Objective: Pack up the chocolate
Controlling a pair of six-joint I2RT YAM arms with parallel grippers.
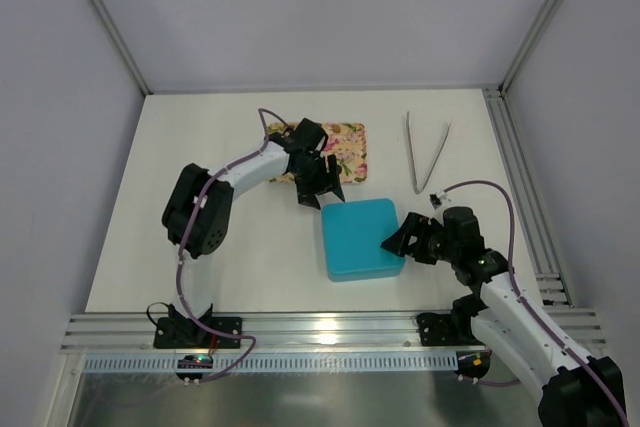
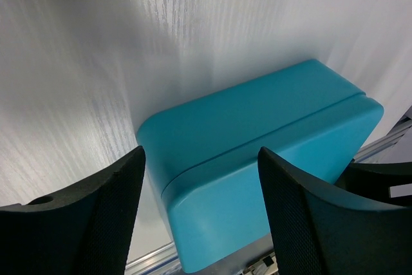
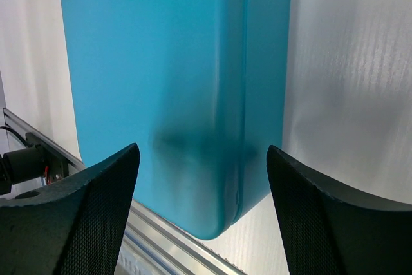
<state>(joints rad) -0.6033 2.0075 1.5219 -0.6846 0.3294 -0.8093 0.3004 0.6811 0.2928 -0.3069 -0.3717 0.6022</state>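
closed teal box [image 1: 360,237] between left gripper [image 1: 320,194] and right gripper [image 1: 401,239], both spread

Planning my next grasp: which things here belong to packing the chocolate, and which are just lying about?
Job, likely: closed teal box; left gripper and right gripper, open, at its edges. No chocolate visible.
Lying about for now: floral tray, partly behind left arm; metal tweezers.

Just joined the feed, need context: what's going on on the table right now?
Both arms are poised at a closed teal box mid-table. The left gripper hangs open by its far-left corner, just in front of the floral tray. The right gripper is open at the box's right edge. Neither holds anything. Metal tweezers lie at the far right. No chocolate shows in any view, so packing progress can't be judged.
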